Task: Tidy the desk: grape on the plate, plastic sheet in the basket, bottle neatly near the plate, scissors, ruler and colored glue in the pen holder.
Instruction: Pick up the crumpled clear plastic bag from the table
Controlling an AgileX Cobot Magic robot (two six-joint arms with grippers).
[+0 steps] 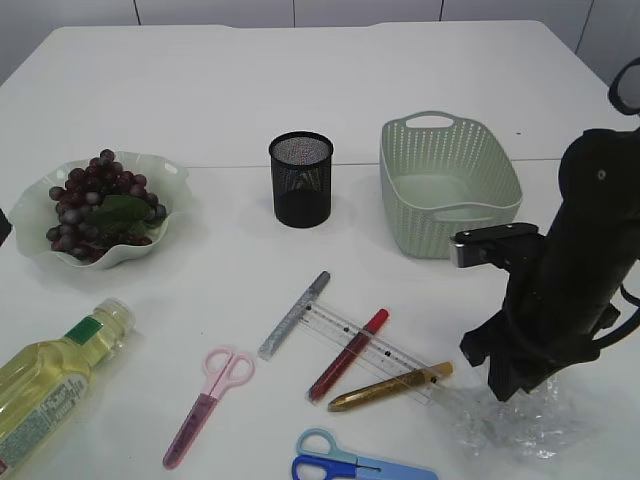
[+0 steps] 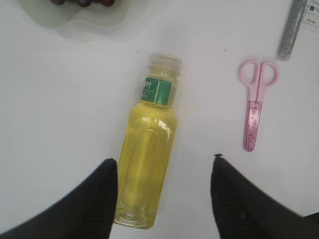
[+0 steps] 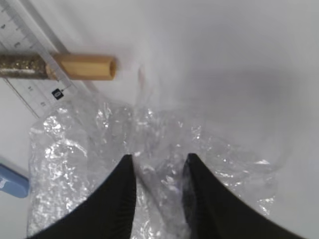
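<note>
The right arm (image 1: 570, 280) is matte black with rounded, bulky housings. A boxy black module with a silvery grey end face (image 1: 495, 245) projects from its wrist. A black cable loop (image 1: 625, 88) curves at the upper right edge. In the right wrist view, two black fingers (image 3: 112, 204) taper to blunt rounded tips, their surfaces smooth and slightly glossy. In the left wrist view, two black fingers (image 2: 89, 206) look wider, with a faintly ribbed, textured surface.
</note>
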